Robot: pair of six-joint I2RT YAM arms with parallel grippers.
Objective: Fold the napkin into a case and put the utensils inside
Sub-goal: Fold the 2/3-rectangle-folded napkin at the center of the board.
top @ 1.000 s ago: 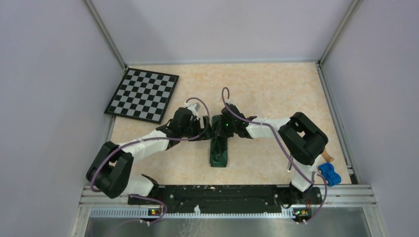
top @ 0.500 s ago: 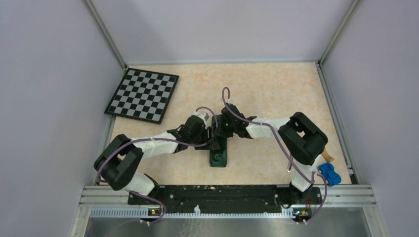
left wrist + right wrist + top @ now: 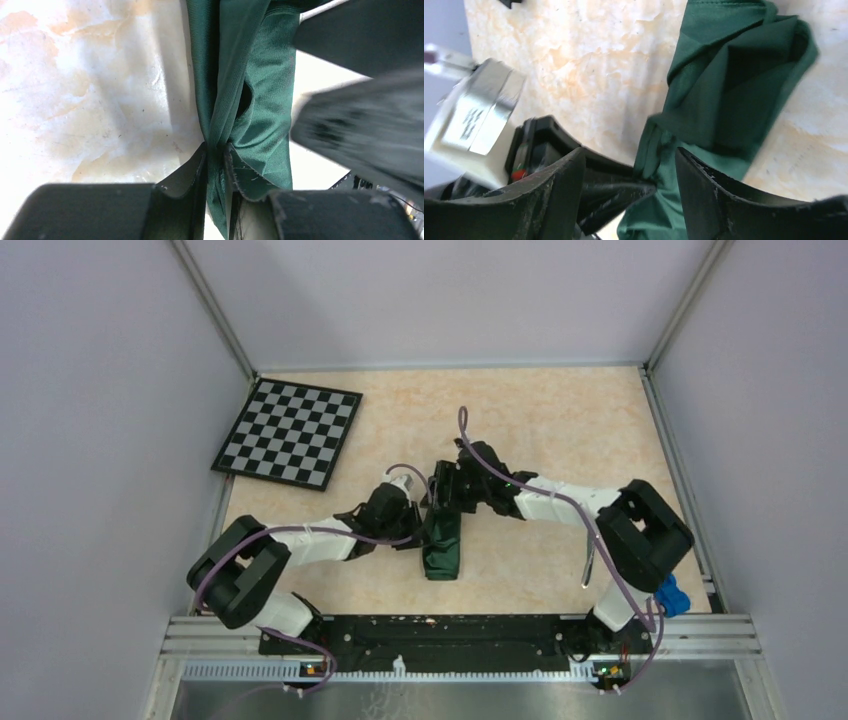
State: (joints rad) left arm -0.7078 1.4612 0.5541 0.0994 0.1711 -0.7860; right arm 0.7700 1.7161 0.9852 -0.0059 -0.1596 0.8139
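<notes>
Napkin (image 3: 442,545): dark green cloth with a fine ribbed weave and a slight sheen. It is folded into a long narrow bundle that lies on the desk (image 3: 560,430) directly under both hands. Its layers are loose and rumpled rather than flat. In the left wrist view one fold gapes in a small dark oval just past the left hand's fingertips. In the right wrist view the far end bulges into a soft hollow with rounded corners.

The left hand (image 3: 216,161) is nearly closed. Its thin dark pads (image 3: 192,172) pinch a raised ridge of the cloth, which gathers into tight creases at the grip. The right hand (image 3: 629,160) is spread wide with nothing gripped; its black, scuffed fingers (image 3: 704,195) straddle the bundle and the left hand's tip.

The desk is hard and cream with mottled orange marbling. A flat black-and-white checkered board (image 3: 290,432) lies well off to the left hand's left. A blue toy car (image 3: 673,595) sits back by the right arm's base.
</notes>
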